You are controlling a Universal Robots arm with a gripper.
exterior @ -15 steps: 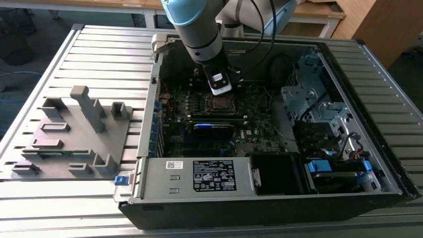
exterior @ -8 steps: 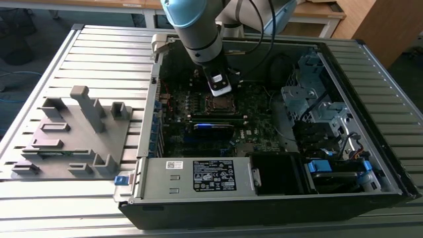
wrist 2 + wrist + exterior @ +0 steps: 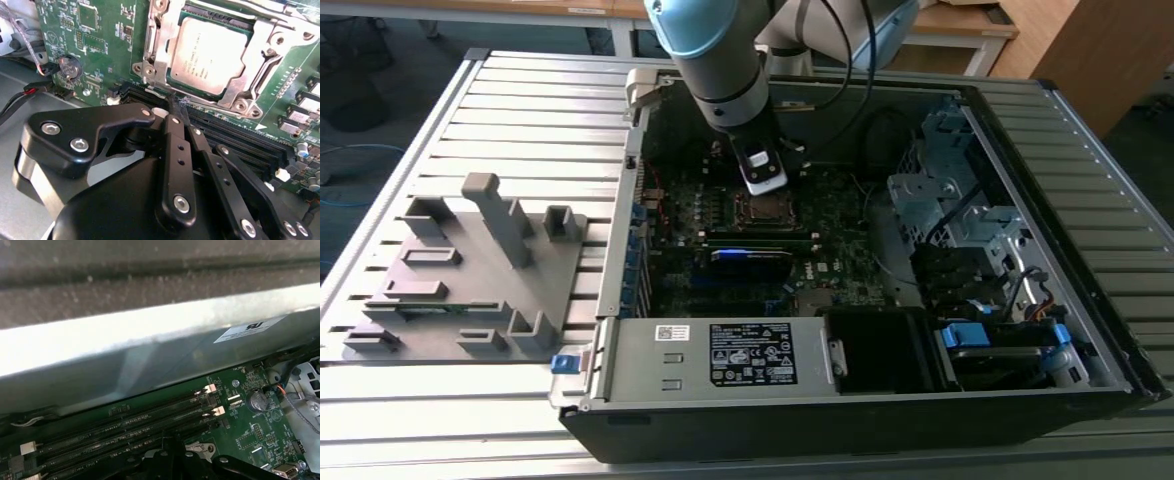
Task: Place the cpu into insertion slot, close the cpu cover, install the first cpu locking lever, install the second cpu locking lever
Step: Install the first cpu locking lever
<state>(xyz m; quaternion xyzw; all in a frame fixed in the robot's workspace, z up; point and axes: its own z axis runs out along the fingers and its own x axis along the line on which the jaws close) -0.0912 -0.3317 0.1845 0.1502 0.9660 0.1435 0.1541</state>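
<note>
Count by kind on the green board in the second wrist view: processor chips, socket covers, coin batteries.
Processor chip: 1
Socket cover: 1
Coin battery: 1
Total: 3

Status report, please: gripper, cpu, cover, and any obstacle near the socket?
Gripper jaws together, tip at insertion slot edge. Cpu seated, cpu cover down over it. Memory slots close beside tip.

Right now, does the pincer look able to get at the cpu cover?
Probably yes. In the second wrist view the pincer hangs right beside the edge of the cpu cover, and nothing stands between them.
</note>
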